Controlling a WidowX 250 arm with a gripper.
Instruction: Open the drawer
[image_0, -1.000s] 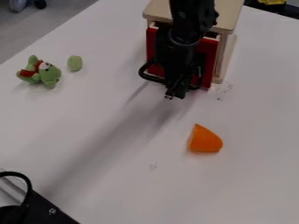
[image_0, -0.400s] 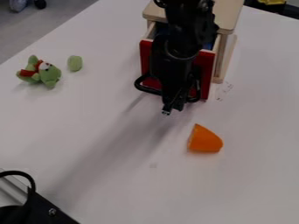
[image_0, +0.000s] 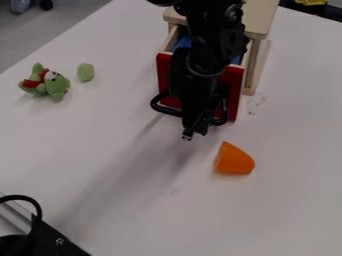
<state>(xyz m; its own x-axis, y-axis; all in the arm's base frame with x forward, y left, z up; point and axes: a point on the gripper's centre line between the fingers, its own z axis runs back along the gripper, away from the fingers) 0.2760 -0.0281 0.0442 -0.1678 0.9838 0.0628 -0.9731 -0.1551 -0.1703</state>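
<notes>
Drawer: you have the drawer (image_0: 234, 87) partly open, its red front standing out from the near side of the wooden cabinet (image_0: 259, 20), with something blue (image_0: 182, 42) inside.
Handle: you can see the black handle (image_0: 155, 104) showing at the left and right of the end effector (image_0: 192, 134), low on the red front.
End effector: yours hangs in front of the drawer, tip pointing down and reaching lower in view than the red front; you cannot tell whether it is apart, together or clamped on the handle.
Arm: your black arm (image_0: 212, 32) comes in from the far edge and covers the middle of the drawer.
Orange piece: you have it (image_0: 234, 160) on the worktop (image_0: 280, 205), nearer than the drawer and a little right of your end effector.
Green toy: you find it (image_0: 58, 85), with red on it, at the far left, near a green lump (image_0: 85, 72) on its right.
Near left corner: you see a black fixture (image_0: 48, 241) with a black loop.
</notes>
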